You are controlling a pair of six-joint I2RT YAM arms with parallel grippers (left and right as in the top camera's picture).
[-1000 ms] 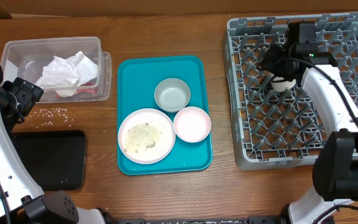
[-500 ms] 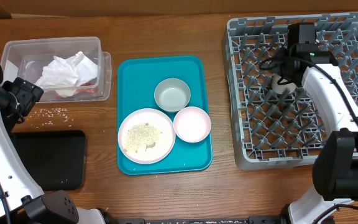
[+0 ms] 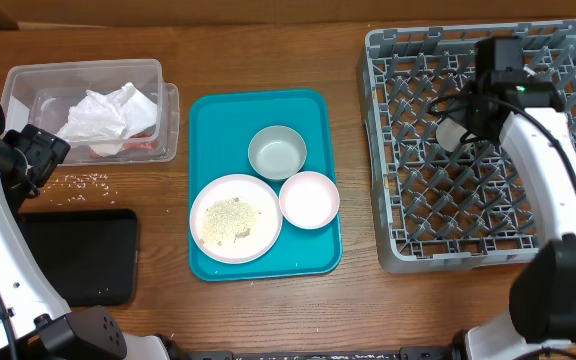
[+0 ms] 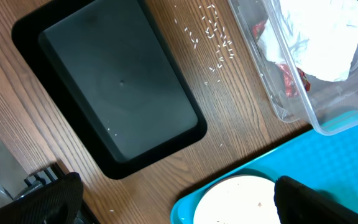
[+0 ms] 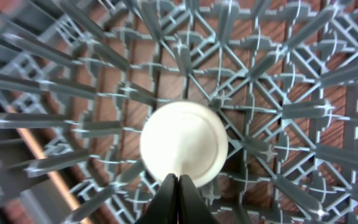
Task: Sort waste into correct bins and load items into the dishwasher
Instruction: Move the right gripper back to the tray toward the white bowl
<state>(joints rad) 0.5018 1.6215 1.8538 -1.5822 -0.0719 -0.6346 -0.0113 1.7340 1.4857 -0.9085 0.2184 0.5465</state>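
Fingers pressed together and empty, the right gripper [image 5: 178, 194] hangs over the small white cup [image 5: 184, 146], which sits among pegs in the grey dish rack [image 3: 375, 180]. The left gripper [image 4: 178, 186] is spread wide near the black tray [image 4: 117, 87].

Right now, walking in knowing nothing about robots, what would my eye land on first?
The bright teal tray in the middle grabs you first, carrying a crumb-dusted plate, a grey bowl and a white bowl. To its right sits the grey dish rack with one small white cup among its pegs; far left, a clear tub holds a crumpled white napkin.
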